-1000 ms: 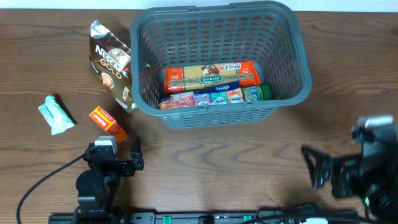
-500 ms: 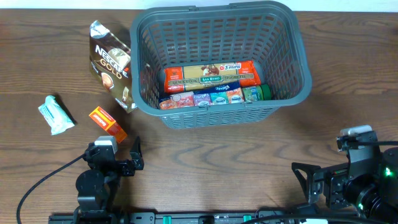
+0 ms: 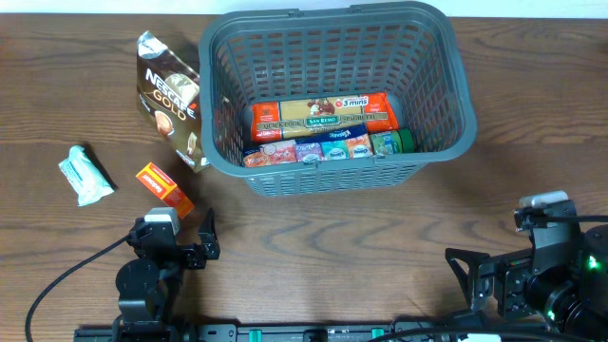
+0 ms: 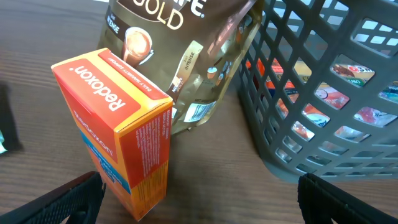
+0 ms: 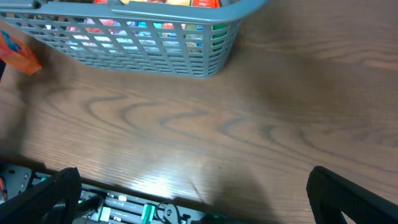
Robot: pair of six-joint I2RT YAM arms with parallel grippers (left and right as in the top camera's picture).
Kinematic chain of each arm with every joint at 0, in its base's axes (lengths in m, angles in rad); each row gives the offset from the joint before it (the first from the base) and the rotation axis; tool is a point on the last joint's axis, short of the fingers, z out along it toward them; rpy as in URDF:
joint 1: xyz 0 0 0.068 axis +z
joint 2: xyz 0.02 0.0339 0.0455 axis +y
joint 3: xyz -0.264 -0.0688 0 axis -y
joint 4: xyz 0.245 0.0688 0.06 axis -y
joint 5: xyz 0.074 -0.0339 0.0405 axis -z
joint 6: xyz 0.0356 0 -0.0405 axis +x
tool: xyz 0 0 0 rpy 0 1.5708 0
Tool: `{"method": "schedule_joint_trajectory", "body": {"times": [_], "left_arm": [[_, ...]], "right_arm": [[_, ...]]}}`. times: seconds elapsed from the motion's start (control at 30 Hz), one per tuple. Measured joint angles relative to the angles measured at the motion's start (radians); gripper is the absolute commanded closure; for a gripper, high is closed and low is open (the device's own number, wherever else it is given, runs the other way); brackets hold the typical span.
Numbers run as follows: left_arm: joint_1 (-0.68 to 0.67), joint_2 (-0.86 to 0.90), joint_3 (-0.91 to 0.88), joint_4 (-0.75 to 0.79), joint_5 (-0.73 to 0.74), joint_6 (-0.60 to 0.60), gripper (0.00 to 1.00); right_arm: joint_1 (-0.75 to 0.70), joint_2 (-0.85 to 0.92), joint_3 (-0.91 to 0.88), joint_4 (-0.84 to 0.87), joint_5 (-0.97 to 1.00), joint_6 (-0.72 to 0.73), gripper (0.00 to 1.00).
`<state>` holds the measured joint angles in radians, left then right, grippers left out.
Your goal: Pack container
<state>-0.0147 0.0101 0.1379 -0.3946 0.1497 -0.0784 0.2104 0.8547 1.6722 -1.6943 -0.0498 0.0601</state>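
The dark grey container [image 3: 462, 95] stands at the back centre of the table. It holds an orange pasta packet [image 3: 323, 115] and a row of small boxes [image 3: 318, 149] along its near wall. My left gripper [image 3: 182, 239] is open and empty at the front left, just short of an orange Redoxon box [image 3: 163, 186]. In the left wrist view the box [image 4: 118, 124] stands between the jaws [image 4: 199, 205], with the container wall [image 4: 323, 81] to the right. My right gripper [image 3: 475, 280] is open and empty at the front right. Its wrist view shows the jaws [image 5: 196, 199] over bare wood and the container [image 5: 186, 37] far ahead.
A Nescafe Gold coffee bag [image 3: 171, 100] leans against the container's left side and also shows in the left wrist view [image 4: 180, 50]. A pale teal packet [image 3: 85, 176] lies at the far left. The table's front edge and arm mounts [image 5: 124, 208] are close behind both grippers.
My right arm drew back toward the front edge and down, then stopped. The left arm and all objects have not moved.
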Motion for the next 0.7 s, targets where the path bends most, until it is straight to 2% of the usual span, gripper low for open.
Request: {"method": "schedule_joint_trajectory", "body": {"times": [0.2,0.37,0.53,0.7], "left_arm": [[0.0,0.0,0.0,0.0,0.007,-0.008,0.02],[0.0,0.0,0.0,0.005,0.066,-0.05,0.02],[0.0,0.001,-0.004,0.075,0.152,-0.074,0.02],[0.0,0.12,0.107,0.069,0.108,-0.079,0.01]], "right_arm": [[0.0,0.0,0.0,0.0,0.0,0.0,0.01],[0.0,0.0,0.0,0.0,0.0,0.0,0.01],[0.0,0.0,0.0,0.0,0.0,0.0,0.01],[0.0,0.0,0.0,0.0,-0.002,0.0,0.01]]}}
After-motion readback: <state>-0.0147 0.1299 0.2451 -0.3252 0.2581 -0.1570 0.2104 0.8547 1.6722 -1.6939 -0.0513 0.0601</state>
